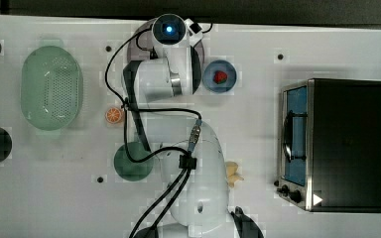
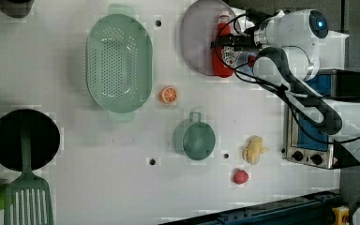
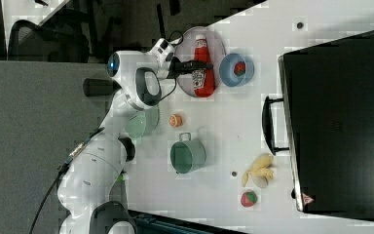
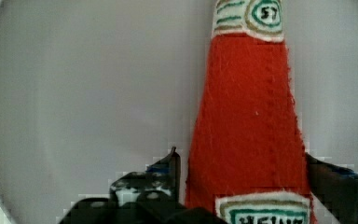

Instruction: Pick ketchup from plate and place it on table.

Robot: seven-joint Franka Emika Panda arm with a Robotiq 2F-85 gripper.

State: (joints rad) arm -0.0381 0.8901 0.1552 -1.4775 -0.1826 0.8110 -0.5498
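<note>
- The bench [image 2: 122, 187] is the white top that carries everything; it is also where the bottle has to end up, and there is bare white surface just off the plate's rim in the left view, so I judge the trip can be short.
- My arm [image 3: 141, 87] reaches across from its base to the far edge, because the plate sits there.
- The toaster oven [image 1: 337, 144] takes up the top view's right side, well apart from my work; I judge it no obstacle.
- The pale green colander [image 2: 118, 63] lies well apart from the plate, on the left view's left.
- The plate [image 2: 197, 42] is flat and shallow, so the bottle lies on its side rather than standing.
- The ketchup [image 3: 203, 68] rests lengthwise on the plate, cap towards the far rim; in the wrist view its red body [image 4: 249, 116] runs straight between my fingers.
- My gripper [image 3: 187, 65] is down low over the bottle, its jaws set across the narrow width, which I judge is the only way to grip something lying flat. They stand fairly wide, one finger [image 4: 165, 172] just beside each red flank; I cannot tell that they are pressing yet.
- The blue bowl [image 3: 234, 69] with a strawberry [image 3: 240, 68] sits just beside the plate, so I judge a sideways carry that way would risk a knock.
</note>
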